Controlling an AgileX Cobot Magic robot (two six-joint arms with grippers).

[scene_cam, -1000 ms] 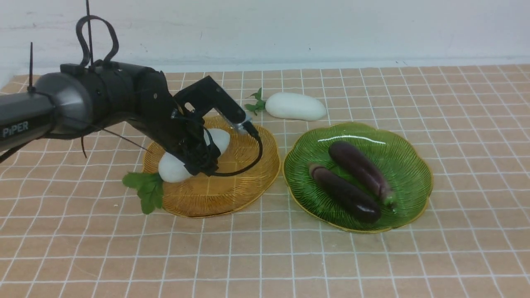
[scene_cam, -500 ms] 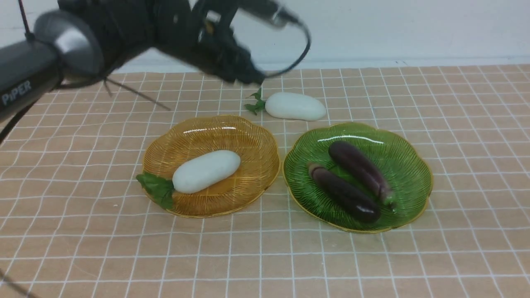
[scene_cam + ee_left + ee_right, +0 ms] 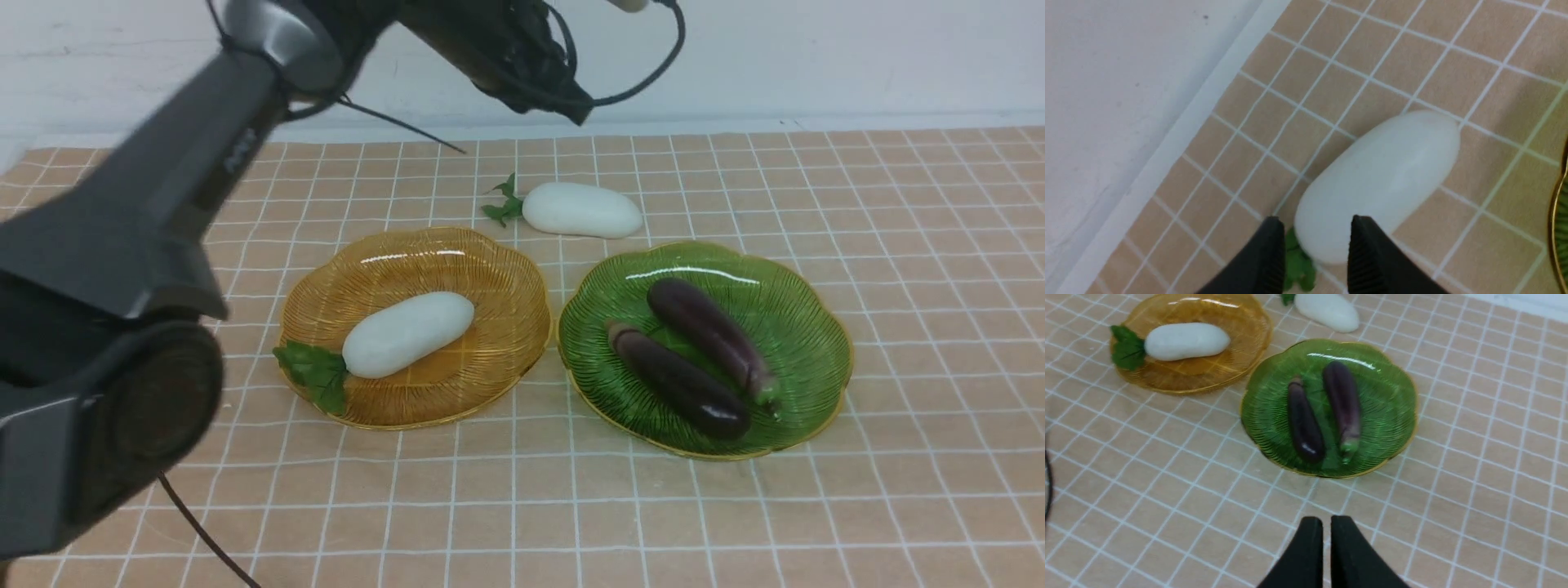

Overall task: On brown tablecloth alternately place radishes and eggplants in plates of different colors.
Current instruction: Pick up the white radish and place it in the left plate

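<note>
The left gripper (image 3: 1315,234) has swung away from above the amber plate (image 3: 498,278), where one radish (image 3: 408,333) lies. It now hangs, jaws apart and empty, over the loose radish (image 3: 582,211) on the brown tablecloth (image 3: 735,506), just beyond that plate's far right rim. Right of the amber plate, the green plate (image 3: 808,310) holds both eggplants (image 3: 678,380). The right gripper (image 3: 1327,531) waits closed and empty. Fetching the last radish seems to be the step in hand; the next move calls for descending to straddle its middle.

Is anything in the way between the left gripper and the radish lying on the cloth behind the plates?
Nothing visible is. In the left wrist view the left gripper is open with the loose radish lying in plain sight past it on the brown tablecloth; no other object lies between them.
</note>
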